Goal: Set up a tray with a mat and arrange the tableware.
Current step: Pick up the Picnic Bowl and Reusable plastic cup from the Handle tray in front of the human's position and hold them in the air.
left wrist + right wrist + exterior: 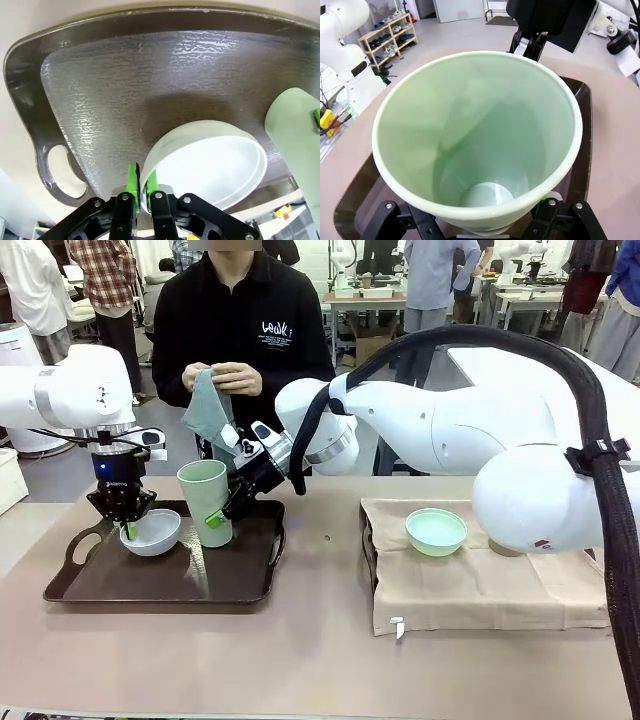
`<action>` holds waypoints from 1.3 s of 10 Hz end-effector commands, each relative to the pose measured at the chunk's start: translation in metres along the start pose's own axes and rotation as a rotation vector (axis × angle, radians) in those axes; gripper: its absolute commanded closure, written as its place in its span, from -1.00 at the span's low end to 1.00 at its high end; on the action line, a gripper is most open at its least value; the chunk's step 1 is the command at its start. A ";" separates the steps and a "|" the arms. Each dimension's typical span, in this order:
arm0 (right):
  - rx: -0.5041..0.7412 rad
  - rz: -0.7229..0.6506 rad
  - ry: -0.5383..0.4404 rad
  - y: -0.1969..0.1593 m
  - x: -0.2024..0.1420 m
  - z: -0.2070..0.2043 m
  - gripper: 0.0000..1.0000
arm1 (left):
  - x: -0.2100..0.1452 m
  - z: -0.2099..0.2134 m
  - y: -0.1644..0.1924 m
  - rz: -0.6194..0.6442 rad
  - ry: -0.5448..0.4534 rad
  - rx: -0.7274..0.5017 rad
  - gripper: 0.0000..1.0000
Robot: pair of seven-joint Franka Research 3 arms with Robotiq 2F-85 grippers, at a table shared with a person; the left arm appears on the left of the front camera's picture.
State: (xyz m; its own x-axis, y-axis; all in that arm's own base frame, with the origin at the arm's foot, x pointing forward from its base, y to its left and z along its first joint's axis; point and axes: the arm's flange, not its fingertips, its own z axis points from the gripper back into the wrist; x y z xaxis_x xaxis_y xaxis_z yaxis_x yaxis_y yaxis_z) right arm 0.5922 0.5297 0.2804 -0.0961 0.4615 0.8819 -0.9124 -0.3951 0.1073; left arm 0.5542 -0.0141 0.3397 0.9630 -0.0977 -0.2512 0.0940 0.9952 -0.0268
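On tray (240, 580), left gripper (128, 530) pinching white bowl (152, 532) rim, right gripper (222, 512) clasping green cup (205, 502)

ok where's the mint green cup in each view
front view: mint green cup upright on the dark tray, left of centre.
left wrist view: right edge, beside the white bowl.
right wrist view: centre, seen from above.
shared landmark: the dark tray.

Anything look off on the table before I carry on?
The dark tray has no mat under its dishes: the white bowl, pinched at its rim by the left gripper, and the mint green cup, held by the right gripper, are on bare tray. The person holds a grey-green cloth.
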 end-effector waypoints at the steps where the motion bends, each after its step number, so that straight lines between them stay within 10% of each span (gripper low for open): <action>1: 0.013 0.022 0.034 -0.014 0.001 -0.003 1.00 | -0.006 -0.001 0.003 -0.013 0.000 -0.016 1.00; 2: 0.010 0.024 0.034 -0.013 0.000 -0.003 0.48 | -0.006 -0.001 0.001 -0.016 0.006 -0.007 1.00; 3: 0.006 0.027 0.032 -0.013 0.000 -0.002 1.00 | -0.006 0.001 0.000 -0.013 0.011 -0.002 1.00; 11: -0.226 0.302 0.183 0.130 0.159 0.089 1.00 | -0.162 0.167 0.012 0.189 -0.296 0.058 1.00; 13: -0.170 0.251 0.147 0.066 0.161 0.075 1.00 | -0.123 0.155 0.023 0.135 -0.217 0.014 1.00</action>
State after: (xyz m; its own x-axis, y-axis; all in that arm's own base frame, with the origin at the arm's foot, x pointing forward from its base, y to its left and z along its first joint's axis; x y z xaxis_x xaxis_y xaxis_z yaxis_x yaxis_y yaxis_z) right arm 0.5264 0.5069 0.4807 -0.3955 0.5044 0.7675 -0.9025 -0.3686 -0.2228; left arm 0.4552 0.0197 0.5409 0.9985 0.0543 -0.0017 -0.0543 0.9984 0.0167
